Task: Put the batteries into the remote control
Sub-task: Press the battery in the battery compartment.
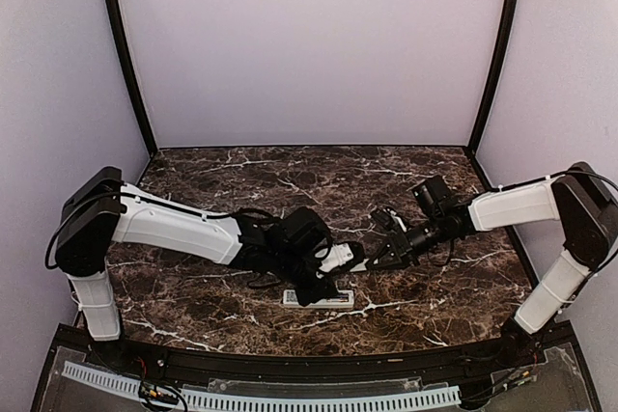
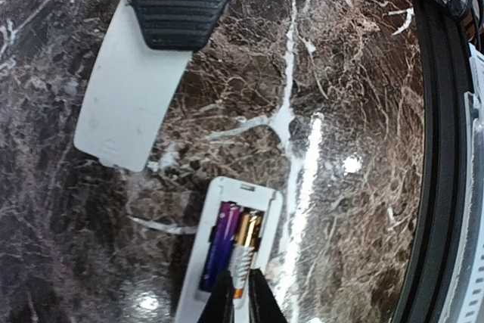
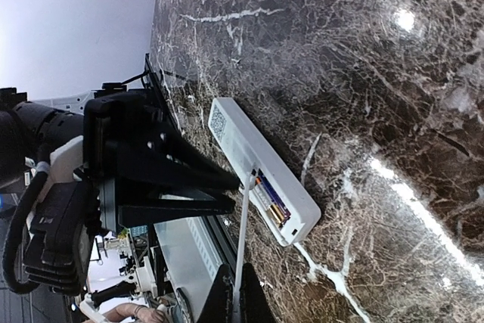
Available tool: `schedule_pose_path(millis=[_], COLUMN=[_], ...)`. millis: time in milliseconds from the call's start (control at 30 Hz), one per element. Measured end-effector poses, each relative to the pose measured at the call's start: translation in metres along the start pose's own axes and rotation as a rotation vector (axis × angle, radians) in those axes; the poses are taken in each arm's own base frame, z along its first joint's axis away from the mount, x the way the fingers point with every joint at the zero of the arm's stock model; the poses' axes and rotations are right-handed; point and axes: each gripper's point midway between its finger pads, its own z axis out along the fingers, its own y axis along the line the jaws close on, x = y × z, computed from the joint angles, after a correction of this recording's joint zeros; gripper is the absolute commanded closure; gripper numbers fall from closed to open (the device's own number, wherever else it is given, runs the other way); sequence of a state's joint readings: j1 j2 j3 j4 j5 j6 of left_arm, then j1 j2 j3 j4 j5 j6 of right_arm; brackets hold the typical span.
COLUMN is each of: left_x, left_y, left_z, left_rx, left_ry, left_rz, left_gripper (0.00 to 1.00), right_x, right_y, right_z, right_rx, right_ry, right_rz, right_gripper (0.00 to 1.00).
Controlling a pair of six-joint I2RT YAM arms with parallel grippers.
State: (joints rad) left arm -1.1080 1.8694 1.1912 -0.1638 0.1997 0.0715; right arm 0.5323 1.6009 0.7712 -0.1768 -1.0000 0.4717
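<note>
Top external shows both arms stretched inward over the marble table (image 1: 193, 176). The left gripper (image 1: 311, 288) is tipped down onto the remote control (image 1: 338, 301) near the front edge, and the right gripper (image 1: 367, 262) is just beside it; the battery bay is visible there. Left wrist looks into the open bay at the remote's end. A purple battery (image 2: 219, 251) and a gold battery (image 2: 246, 243) lie there side by side, and the left fingertips (image 2: 220, 304), nearly closed, are over the gold one's near end. Beyond them, a ribbed pad (image 2: 185, 5) of the right gripper lies over one end of a white strip (image 2: 125, 104). Right wrist shows that strip edge-on, clamped between the right fingers (image 3: 221, 300), its far end near the bay.
</note>
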Motion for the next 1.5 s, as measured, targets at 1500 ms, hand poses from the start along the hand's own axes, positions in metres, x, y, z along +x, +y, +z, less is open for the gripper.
schedule_pose_path(millis=[1500], left_x=[0.006], left_y=[-0.009], left_z=[0.027], left_rx=[-0.018], left_ry=[0.031], left_rz=[0.05], left_gripper=[1.0], right_x=[0.014], right_y=[-0.011], right_z=[-0.004], right_rx=[0.042], right_ry=[0.006], right_rz=[0.044], right_gripper=[1.0])
